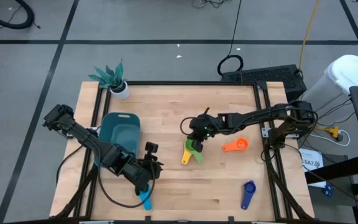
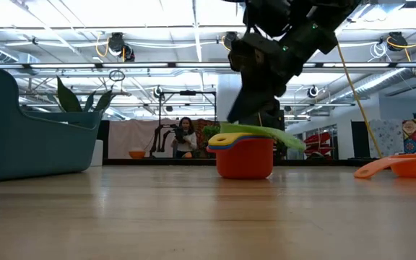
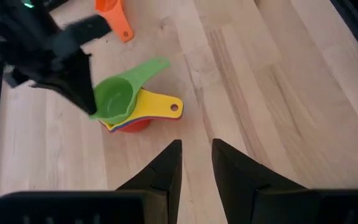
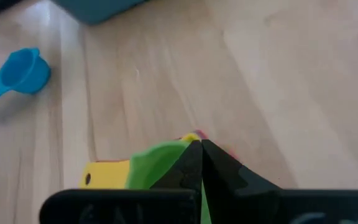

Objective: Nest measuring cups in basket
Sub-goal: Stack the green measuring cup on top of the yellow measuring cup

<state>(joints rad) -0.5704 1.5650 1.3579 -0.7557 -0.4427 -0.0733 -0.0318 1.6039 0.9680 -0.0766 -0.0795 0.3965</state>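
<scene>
A nested stack of measuring cups (image 1: pixel 190 153) stands on the table's middle: red (image 2: pixel 244 160) at the bottom, yellow (image 3: pixel 160 107) above it, green (image 3: pixel 114 99) on top and tilted. My right gripper (image 4: pixel 199 144) is shut at the green cup's bowl. My left gripper (image 3: pixel 196 146) hovers open near the table's near-left part with nothing between its fingers, above a light blue cup (image 4: pixel 20 71) that lies on the wood. The teal basket (image 1: pixel 118 130) stands at the left. An orange cup (image 1: pixel 235 146) and a dark blue cup (image 1: pixel 247 194) lie loose on the table. My right gripper is shut on the rim of the green cup's bowl (image 3: pixel 96 107), on the side away from its handle (image 3: pixel 149 67). The fingers slant down from the table's right and far side. The green cup sits tilted on the yellow one, its handle pointing toward the near side. The fingers themselves hide the pinch.
A small white pot with a teal plant (image 1: pixel 114 79) stands at the far left corner, behind the basket. Bare wood lies between the stack and the basket. A person (image 2: pixel 184 137) shows far off in the room beyond the table.
</scene>
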